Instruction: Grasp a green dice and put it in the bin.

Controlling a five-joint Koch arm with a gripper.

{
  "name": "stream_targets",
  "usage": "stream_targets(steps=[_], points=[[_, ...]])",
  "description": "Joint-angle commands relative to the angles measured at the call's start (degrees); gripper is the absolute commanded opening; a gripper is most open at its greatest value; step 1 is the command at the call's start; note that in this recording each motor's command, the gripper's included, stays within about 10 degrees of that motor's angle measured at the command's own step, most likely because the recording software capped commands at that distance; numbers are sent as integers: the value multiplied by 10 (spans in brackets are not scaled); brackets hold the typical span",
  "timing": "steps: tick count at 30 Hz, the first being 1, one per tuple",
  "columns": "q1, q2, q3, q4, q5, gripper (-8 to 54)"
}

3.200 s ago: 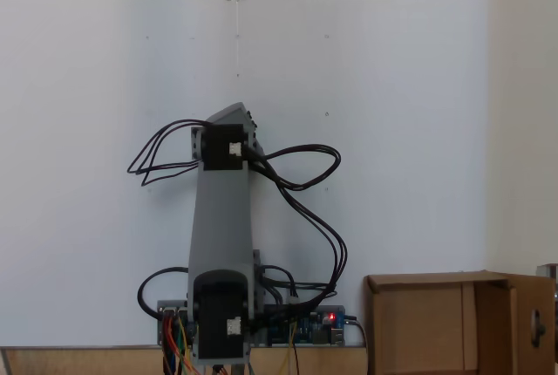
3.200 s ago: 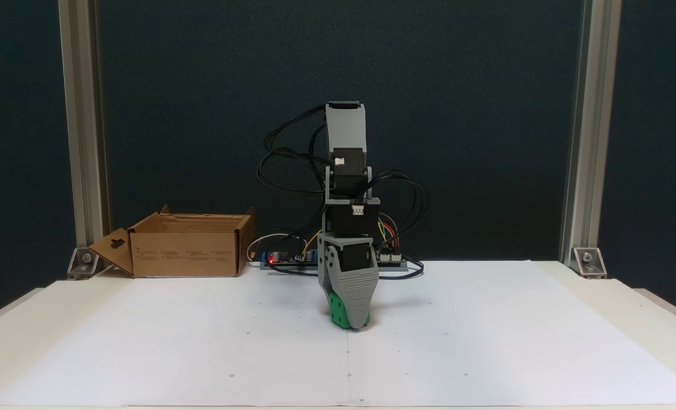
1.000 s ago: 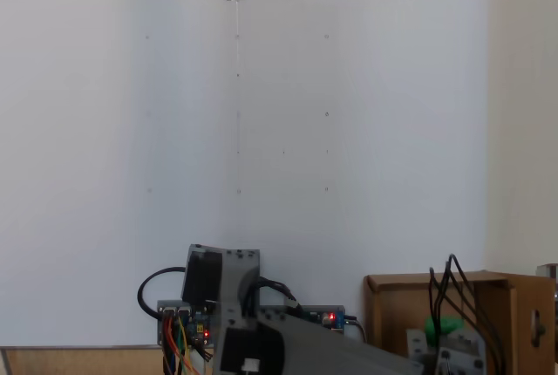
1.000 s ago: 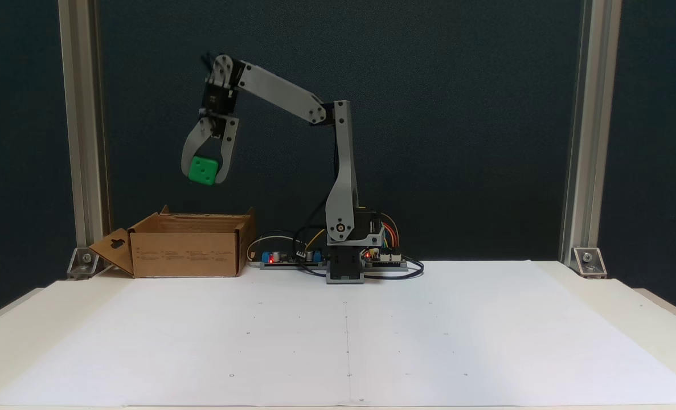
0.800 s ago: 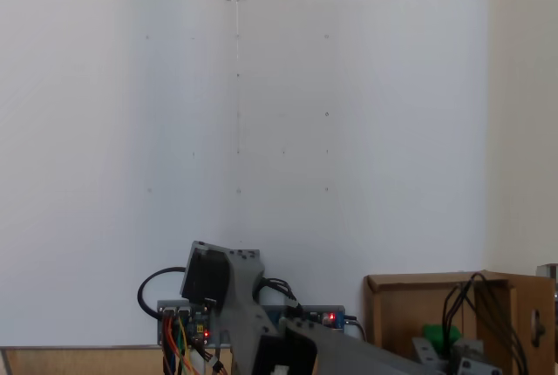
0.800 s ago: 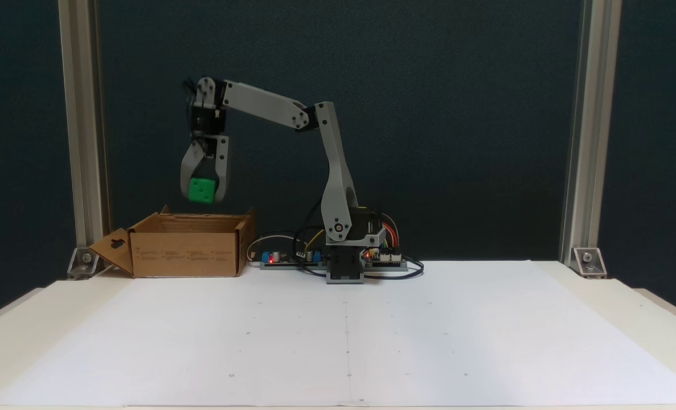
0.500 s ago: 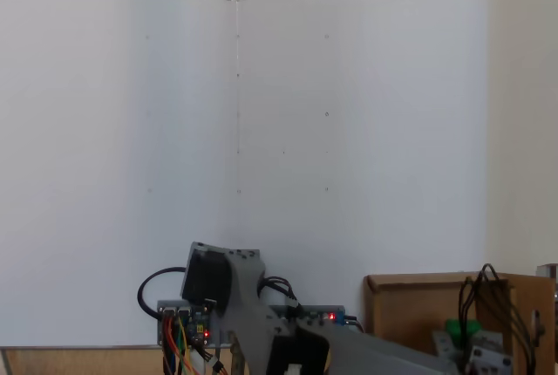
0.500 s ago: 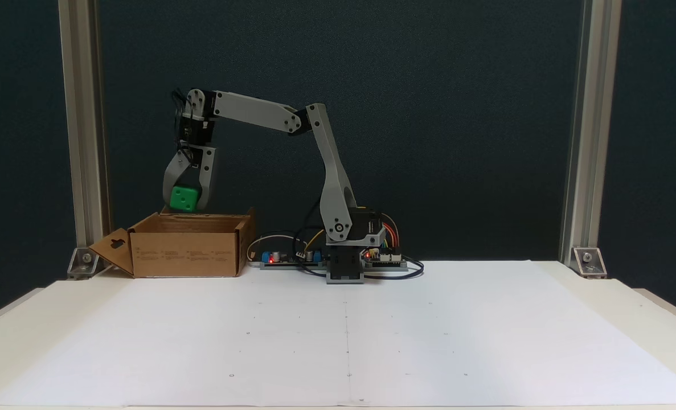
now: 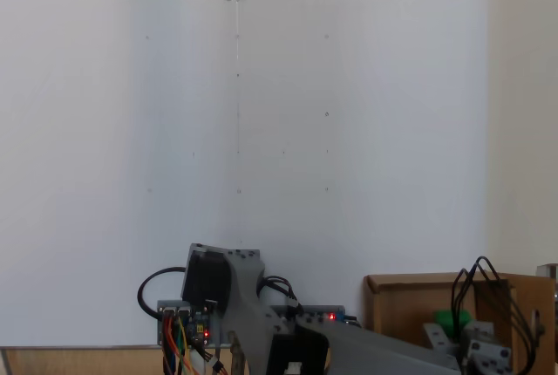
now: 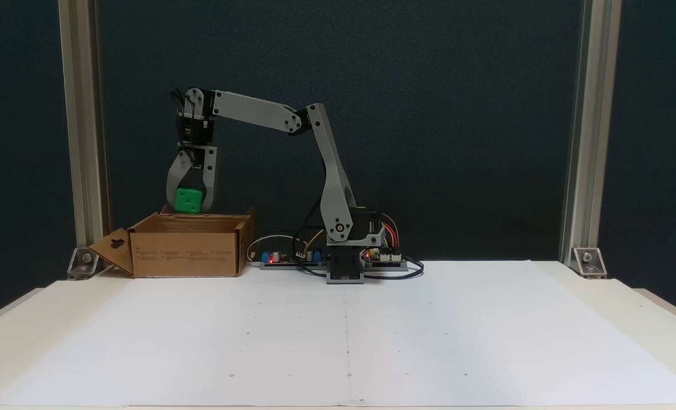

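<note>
The grey end effector [image 10: 189, 206] hangs just above the open top of the brown corrugated cardboard bin [image 10: 184, 253], its two jaws closed against the small bright green dice [image 10: 189, 199]; the dice sits just over the bin's rim, clear of the white paper-covered table [image 10: 349, 336]; from above, the dice [image 9: 448, 322] shows green over the bin [image 9: 401, 323].

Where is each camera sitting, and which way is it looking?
A fixed view: high above, looking down on the white paper; the arm's base and wrist show at the bottom edge.
Another fixed view: low in front of the table, facing the dark back wall; the whole arm shows, its claw shut on the green dice.
Both see the dice over the bin.
</note>
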Motion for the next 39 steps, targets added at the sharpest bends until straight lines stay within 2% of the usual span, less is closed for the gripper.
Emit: stream_targets(steps=[1,2,4,6,11,14,23,28,31,35,39], points=[[-6,7,-30,29,-37,175],[-6,7,-30,29,-37,187],[-5,7,-30,32,-35,307],[-4,7,-30,33,-26,371],[-6,8,-30,30,-17,377],[-18,29,-30,14,15,406],[-153,176,-34,-149,145,413],[-380,235,-34,-218,201,436],[-468,236,-34,-218,201,443],[-674,238,-34,-218,194,443],[-754,239,-34,-218,194,443]])
